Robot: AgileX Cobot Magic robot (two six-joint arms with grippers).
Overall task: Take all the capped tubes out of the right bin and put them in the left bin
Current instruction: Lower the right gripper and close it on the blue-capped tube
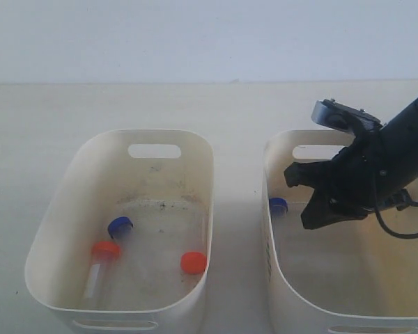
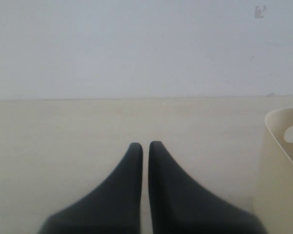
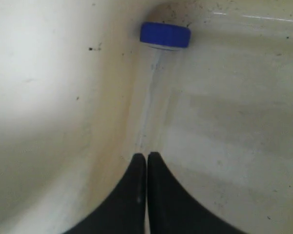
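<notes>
The right tool (image 3: 146, 155) is pressed together and holds nothing. It is down inside the right bin (image 1: 299, 316), with its tips still short of a blue-capped tube (image 3: 164, 35) lying along the bin's left wall, not touching it. The left tool (image 2: 145, 144) is also pressed together, above the bare counter (image 2: 63, 126). The left bin (image 1: 54, 233) holds three tubes — a second blue-capped one (image 1: 120, 226) and two with orange caps (image 1: 105, 250).

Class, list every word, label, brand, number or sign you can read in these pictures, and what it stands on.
None can be read in any view. The left bin and capped tubes show no print, and the column of print-like marks on the outside of the right bin's left wall is too small to read; dark marks on the bin floors are specks and scuffs, not letters.
</notes>
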